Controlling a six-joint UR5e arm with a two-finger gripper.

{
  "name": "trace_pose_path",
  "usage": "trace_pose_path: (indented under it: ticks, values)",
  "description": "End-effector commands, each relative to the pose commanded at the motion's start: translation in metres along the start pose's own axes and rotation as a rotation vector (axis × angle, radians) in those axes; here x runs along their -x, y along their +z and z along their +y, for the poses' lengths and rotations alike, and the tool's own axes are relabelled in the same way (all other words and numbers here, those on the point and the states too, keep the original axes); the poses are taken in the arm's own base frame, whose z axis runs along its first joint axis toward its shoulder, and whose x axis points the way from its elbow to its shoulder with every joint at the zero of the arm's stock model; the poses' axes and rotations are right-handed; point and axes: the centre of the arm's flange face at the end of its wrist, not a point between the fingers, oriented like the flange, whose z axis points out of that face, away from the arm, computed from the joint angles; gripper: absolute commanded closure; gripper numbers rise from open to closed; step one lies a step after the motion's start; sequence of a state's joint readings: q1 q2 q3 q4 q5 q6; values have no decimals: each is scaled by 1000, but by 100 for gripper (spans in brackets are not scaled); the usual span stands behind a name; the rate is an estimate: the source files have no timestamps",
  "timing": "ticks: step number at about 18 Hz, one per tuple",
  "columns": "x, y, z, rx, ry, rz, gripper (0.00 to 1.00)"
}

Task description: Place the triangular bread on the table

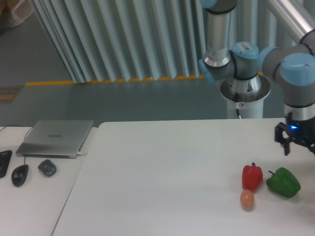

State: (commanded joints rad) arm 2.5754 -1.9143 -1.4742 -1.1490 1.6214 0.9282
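Observation:
The triangular bread does not show anywhere in the camera view. My gripper [301, 149] hangs at the far right edge of the picture, above and just right of the green pepper [283, 182], over the white table [162, 177]. One dark finger [287, 147] points down, set wide of the wrist, and the other is cut off by the frame edge. The jaws look open, with nothing between them.
A red pepper [252, 176] stands left of the green one, with a small orange-pink egg shape [247, 198] in front of it. On the separate desk at left lie a laptop [55, 137], a mouse [19, 174] and a small grey object [47, 167].

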Motion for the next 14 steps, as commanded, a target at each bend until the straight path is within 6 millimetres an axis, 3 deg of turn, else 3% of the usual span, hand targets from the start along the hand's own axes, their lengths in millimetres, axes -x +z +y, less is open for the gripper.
trace_pose_path:
  ticks: [6,10,14]
  values:
    - [48,27,30,-32,-153,20,0]
    - [81,29,62,-127,-263,76,0]
    - [103,41,72,-154,-353,55,0]
